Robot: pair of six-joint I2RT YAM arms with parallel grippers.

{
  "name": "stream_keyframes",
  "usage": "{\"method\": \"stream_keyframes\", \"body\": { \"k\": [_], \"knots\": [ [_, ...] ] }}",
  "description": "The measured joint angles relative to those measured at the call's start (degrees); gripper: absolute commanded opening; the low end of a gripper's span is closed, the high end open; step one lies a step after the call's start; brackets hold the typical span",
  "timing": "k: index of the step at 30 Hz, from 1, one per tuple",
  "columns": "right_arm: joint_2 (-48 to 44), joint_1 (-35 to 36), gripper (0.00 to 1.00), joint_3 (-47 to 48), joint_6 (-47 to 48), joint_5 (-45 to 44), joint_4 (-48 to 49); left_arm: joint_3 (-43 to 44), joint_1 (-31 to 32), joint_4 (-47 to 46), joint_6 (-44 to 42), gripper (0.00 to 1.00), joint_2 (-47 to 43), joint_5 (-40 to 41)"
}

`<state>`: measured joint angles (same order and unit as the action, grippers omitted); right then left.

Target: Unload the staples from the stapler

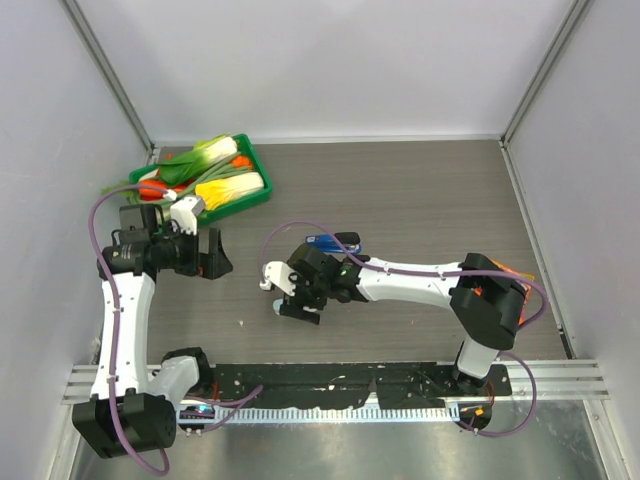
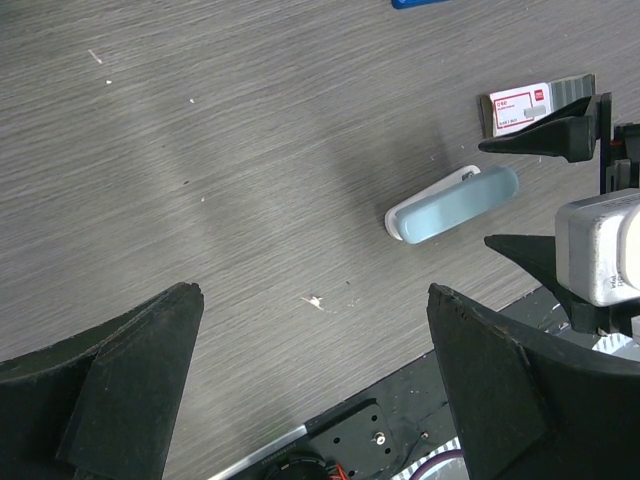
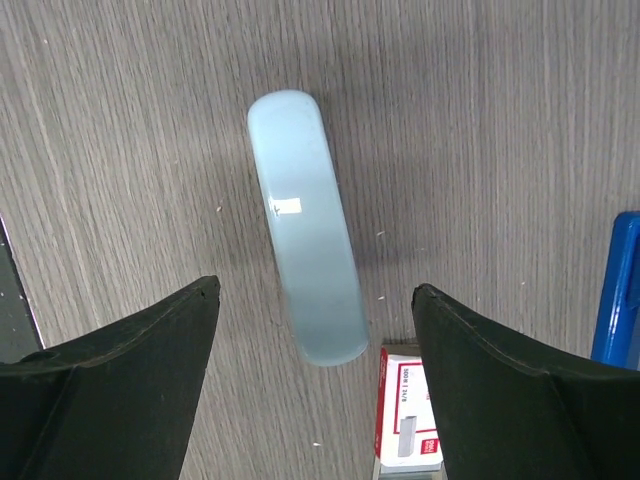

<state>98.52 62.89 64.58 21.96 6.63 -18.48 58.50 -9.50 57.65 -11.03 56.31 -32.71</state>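
Observation:
The dark-blue stapler (image 1: 330,241) lies on the table just behind my right wrist, partly hidden by the arm. Only its blue edge (image 3: 622,290) shows in the right wrist view, and a sliver (image 2: 420,3) in the left wrist view. My right gripper (image 3: 315,289) hangs open over a pale teal block (image 3: 305,230) and touches nothing. In the top view this right gripper (image 1: 287,290) is at mid-table. My left gripper (image 1: 213,258) is open and empty to the left, above bare table (image 2: 315,300). A box of staples shows.
A red and white staple box (image 3: 408,410) lies beside the near end of the teal block (image 2: 455,205). A green tray (image 1: 262,196) of toy vegetables stands at the back left. Grey walls close in the table on three sides.

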Motion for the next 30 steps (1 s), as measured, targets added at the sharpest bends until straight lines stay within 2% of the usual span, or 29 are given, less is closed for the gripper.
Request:
{"method": "stream_keyframes", "body": {
  "k": [5,13,16,17,19,20,21,27,30],
  "knots": [
    [0.44,0.00,0.70,1.22,0.61,0.13,0.04,-0.79,0.00,0.00,-0.33,1.00,-0.02,-0.17],
    [2.58,0.00,0.66,1.44,0.63,-0.09,-0.04,-1.22,0.00,-0.04,-1.38,1.00,-0.11,-0.20],
    [3.15,0.00,0.52,1.44,0.79,-0.13,-0.07,-1.22,0.00,-0.04,-1.49,1.00,-0.17,-0.17],
    [3.30,0.00,0.43,1.44,0.87,-0.09,-0.07,-1.22,0.00,-0.02,-1.49,1.00,-0.20,-0.15],
    [3.69,0.00,0.35,1.57,1.01,-0.17,-0.07,-1.22,0.00,-0.02,-1.51,1.00,-0.28,-0.15],
    [3.96,0.00,0.26,1.84,0.90,-0.07,-0.39,-1.22,0.00,-0.02,-1.51,1.00,-0.33,-0.13],
    [4.13,0.00,0.21,2.12,0.83,-0.07,-0.52,-1.22,0.00,-0.02,-1.51,1.00,-0.35,-0.13],
    [5.01,-0.26,0.02,3.39,0.20,-0.33,-0.66,-1.22,0.00,-0.09,-1.49,1.00,-0.37,0.26],
    [5.01,-0.83,0.01,3.41,-1.75,-1.05,0.13,-1.22,0.00,-0.20,-1.49,1.00,-0.37,0.55]
  ]
}}
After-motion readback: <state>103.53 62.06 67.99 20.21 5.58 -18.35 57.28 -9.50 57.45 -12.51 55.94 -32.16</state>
